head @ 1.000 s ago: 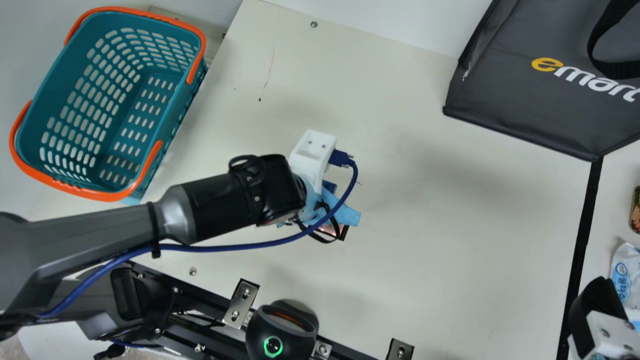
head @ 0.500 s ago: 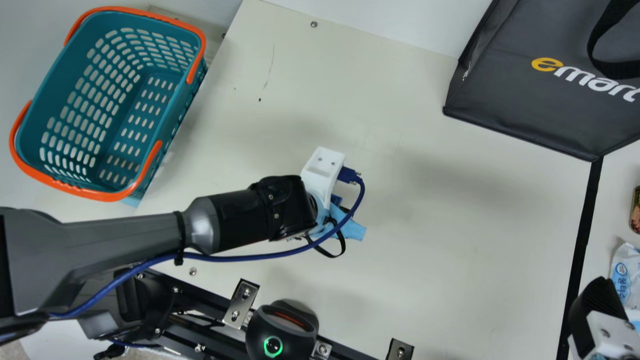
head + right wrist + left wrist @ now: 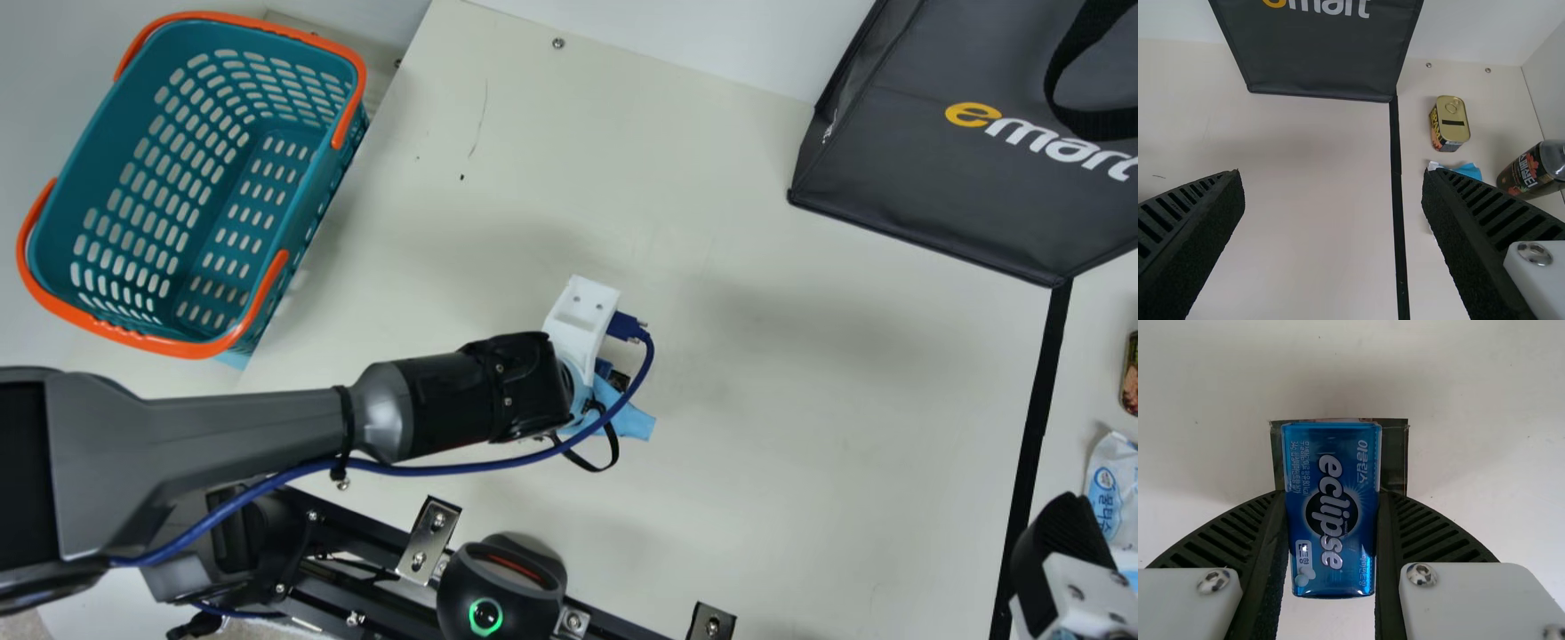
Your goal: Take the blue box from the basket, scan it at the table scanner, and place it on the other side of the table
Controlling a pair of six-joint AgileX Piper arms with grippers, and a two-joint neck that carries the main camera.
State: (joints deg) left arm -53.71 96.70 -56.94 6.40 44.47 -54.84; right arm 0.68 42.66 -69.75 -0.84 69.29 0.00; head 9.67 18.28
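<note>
**Blue box out, scan next**

The left gripper (image 3: 1331, 495) pinches the blue box (image 3: 1331, 453) above the bench (image 3: 756, 462), clear of the basket (image 3: 191, 347). The right gripper (image 3: 1333, 175) stands spread. Scanning looks to be the step in hand: the next move likely calls for bringing the box's code to the table scanner (image 3: 485, 615), then placing it across.

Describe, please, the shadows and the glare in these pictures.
Main view: soft, diffuse shadows on the cream table, a pale gleam on the silver arm joint; left wrist view: a soft shadow near the blue box, a small bright reflection near one corner; right wrist view: faint shading beside the tin.
</note>
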